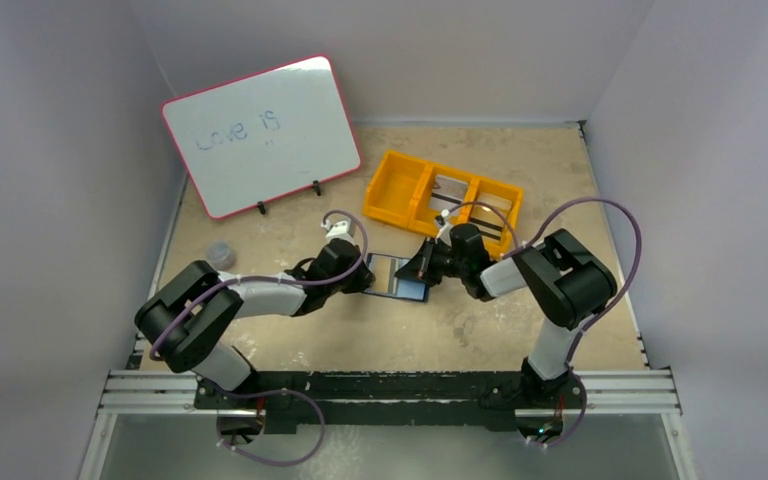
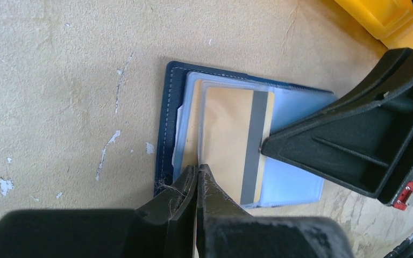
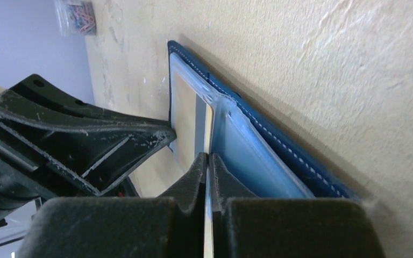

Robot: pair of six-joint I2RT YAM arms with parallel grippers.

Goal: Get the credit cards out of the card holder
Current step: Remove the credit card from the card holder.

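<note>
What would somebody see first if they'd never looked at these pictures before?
The left gripper and right gripper meet nose to nose over an open blue card holder in the middle of the table. The right one pinches a striped credit card. Behind them sit a bright orange tray and, at the back left, a whiteboard reading "Love is".

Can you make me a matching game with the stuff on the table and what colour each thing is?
Things:
1. whiteboard
2. tray
3. card holder
4. credit card

Looks:
A. dark blue
B. grey stripe
C. orange
D. pink edge

Pairs: 1-D, 2-C, 3-A, 4-B
</note>
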